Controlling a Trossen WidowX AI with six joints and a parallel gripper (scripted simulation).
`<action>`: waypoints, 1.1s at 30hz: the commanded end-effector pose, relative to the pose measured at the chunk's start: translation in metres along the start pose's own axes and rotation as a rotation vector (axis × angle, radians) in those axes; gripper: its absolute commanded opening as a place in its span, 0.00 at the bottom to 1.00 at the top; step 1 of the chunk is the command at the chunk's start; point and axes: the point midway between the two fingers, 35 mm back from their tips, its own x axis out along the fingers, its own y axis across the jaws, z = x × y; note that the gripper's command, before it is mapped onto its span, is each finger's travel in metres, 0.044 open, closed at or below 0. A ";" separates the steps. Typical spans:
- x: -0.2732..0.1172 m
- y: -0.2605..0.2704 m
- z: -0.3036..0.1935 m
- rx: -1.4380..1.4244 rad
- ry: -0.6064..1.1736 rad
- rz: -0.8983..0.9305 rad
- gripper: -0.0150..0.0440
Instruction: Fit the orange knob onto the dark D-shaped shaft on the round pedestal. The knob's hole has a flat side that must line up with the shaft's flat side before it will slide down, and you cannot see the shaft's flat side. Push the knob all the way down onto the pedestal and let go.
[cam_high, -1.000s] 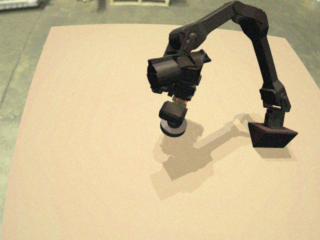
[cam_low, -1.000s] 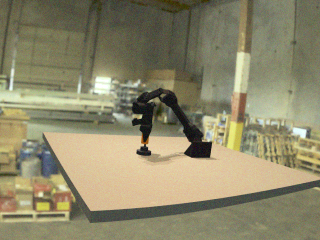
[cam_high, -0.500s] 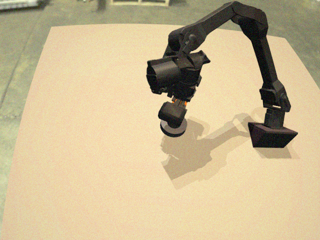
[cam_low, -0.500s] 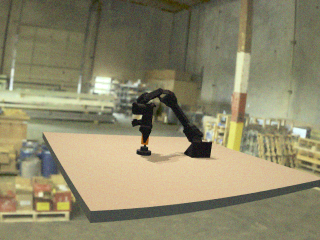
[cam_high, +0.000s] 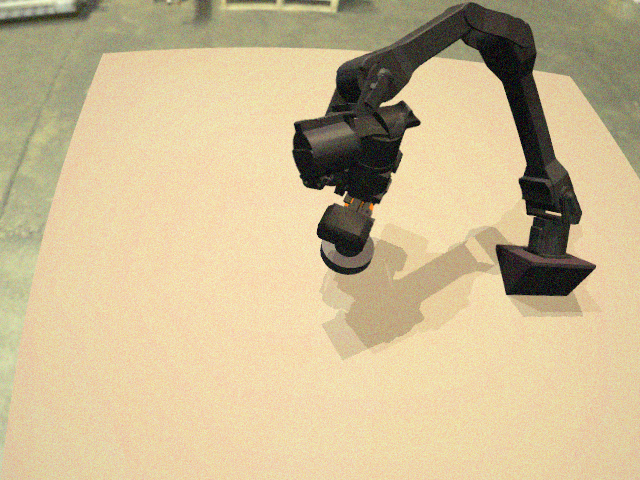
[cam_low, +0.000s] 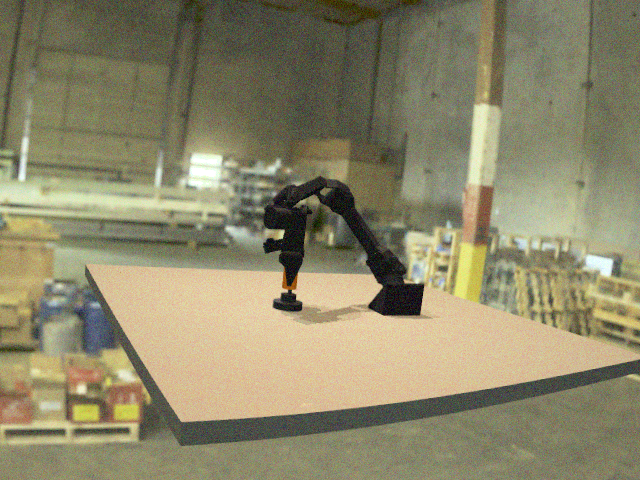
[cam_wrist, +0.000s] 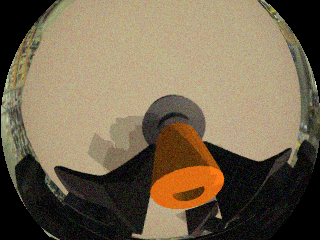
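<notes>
The orange knob (cam_low: 284, 281) (cam_wrist: 170, 186) is upright between the fingers of my gripper (cam_low: 290, 280) (cam_wrist: 179, 147), which is shut on it. In the top view only slivers of orange show. The knob is directly over the round pedestal (cam_high: 363, 259) (cam_low: 287, 305) (cam_wrist: 153, 112), with its lower end above the raised collar. A short piece of the dark shaft (cam_low: 290, 291) shows between knob and collar in the exterior view. Whether the shaft tip is inside the hole is hidden. A dark half-round recess shows in the knob's top face. The shaft's flat side is not visible.
The arm's base (cam_high: 540, 276) (cam_low: 403, 299) stands to the right of the pedestal on the pale table (cam_high: 180, 361) (cam_low: 361, 361). The arm arches over from it. Its shadow falls beside the pedestal. The table's edge shows in the top and exterior views.
</notes>
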 end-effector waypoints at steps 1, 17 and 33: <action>0.000 0.000 0.001 0.004 -0.004 0.000 0.25; 0.001 -0.001 -0.002 0.021 -0.004 0.000 0.25; 0.002 -0.001 -0.003 0.042 -0.004 0.000 0.25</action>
